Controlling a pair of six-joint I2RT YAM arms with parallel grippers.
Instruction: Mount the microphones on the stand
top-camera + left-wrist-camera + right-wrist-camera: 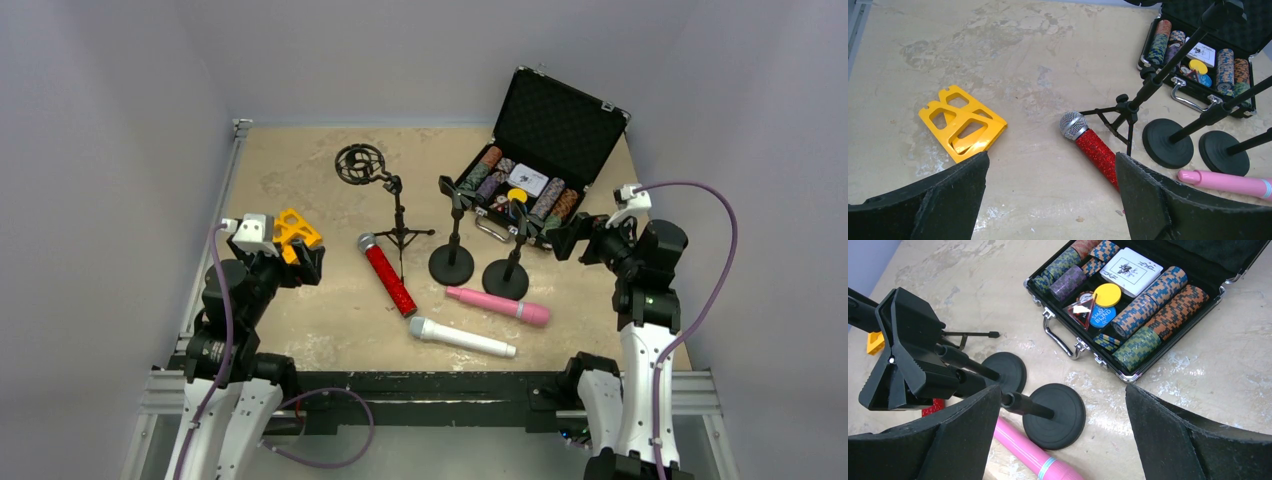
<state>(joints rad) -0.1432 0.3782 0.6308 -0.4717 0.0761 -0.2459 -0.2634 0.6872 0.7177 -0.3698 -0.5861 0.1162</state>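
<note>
The glittery red microphone [390, 281] lies on the table with its grey mesh head to the far left; it also shows in the left wrist view [1093, 150]. The white microphone [462, 339] lies near the front edge. The pink microphone [498, 305] lies beside it and shows in the right wrist view [1033, 452]. A tripod stand [400, 215] and two round-base stands [451, 262] [506, 277] stand upright with nothing in their clips. My left gripper [308, 265] [1053, 200] is open and empty, left of the red microphone. My right gripper [562, 240] [1063, 440] is open and empty, right of the stands.
An open black case of poker chips [545, 165] sits at the back right, just behind the round-base stands. A yellow plastic piece [296, 232] lies at the left. A round black ring [360, 163] tops the tripod stand's arm.
</note>
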